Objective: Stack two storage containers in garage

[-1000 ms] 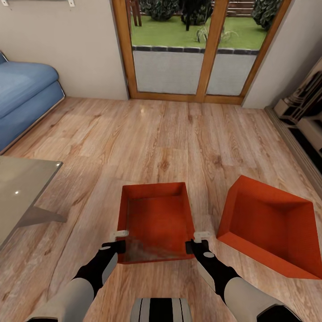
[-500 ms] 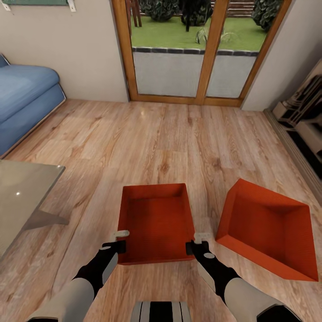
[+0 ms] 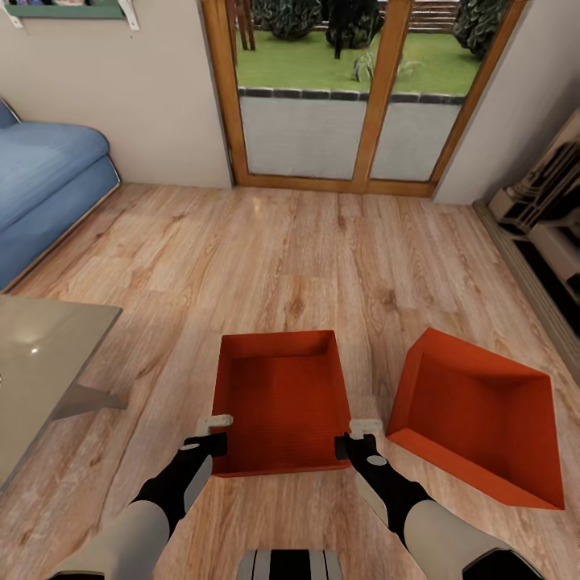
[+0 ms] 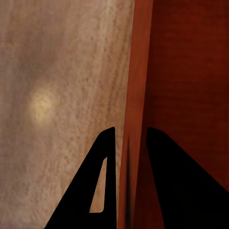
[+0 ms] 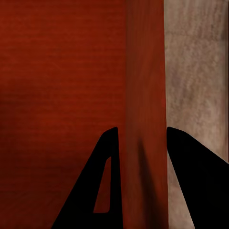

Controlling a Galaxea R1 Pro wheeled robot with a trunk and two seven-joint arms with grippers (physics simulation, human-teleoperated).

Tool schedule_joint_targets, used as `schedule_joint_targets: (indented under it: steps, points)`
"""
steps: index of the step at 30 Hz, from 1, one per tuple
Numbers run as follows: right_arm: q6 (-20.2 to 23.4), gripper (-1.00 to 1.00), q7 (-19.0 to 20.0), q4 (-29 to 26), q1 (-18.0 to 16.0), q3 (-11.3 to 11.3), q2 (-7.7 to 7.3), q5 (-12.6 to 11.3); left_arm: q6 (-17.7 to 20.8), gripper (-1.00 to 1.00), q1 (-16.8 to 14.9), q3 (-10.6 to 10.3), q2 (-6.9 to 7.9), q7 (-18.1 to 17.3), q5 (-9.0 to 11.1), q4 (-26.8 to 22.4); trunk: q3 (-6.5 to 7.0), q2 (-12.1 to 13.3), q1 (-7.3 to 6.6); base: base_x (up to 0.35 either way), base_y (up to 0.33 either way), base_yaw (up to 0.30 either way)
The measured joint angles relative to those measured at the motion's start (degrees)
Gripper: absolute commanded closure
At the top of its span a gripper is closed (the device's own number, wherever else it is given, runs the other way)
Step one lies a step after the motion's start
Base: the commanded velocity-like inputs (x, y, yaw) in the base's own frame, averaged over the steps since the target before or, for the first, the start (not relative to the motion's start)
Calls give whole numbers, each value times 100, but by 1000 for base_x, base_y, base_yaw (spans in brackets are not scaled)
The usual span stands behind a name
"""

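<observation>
Held storage container (image 3: 282, 399): orange-red, smooth plain walls, matt, plastic-like. Second storage container (image 3: 483, 415): same matt smooth finish. Floor (image 3: 282, 250): light wood planks, visible grain, slight sheen with soft glare spot. Table (image 3: 44, 354): glass top, glossy, reflective. Sofa (image 3: 44, 189): blue cloth, soft matt. Doors (image 3: 366, 97): wood frames, glass panes. End effector fingers (image 4: 102, 181): black, matt, in left wrist view.

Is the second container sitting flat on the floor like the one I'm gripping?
Yes: in the head view the second container is upright, only turned at an angle to the gripped container.
</observation>
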Motion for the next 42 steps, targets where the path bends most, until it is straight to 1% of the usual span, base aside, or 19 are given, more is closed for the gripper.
schedule_joint_targets:
  steps: [18, 42]
  points:
    - [-3, 100, 0, 3, 0, -9, 1, 2, 4, 100, -1, 15, -7, 4, -25, -4, 323, 722, -395, 0, 0, 0]
    - [0, 100, -6, 1, 0, -2, 4, 6, 0, 100, 0, 3, 3, -3, 0, 0, 754, 1685, -923, 0, 0, 0]
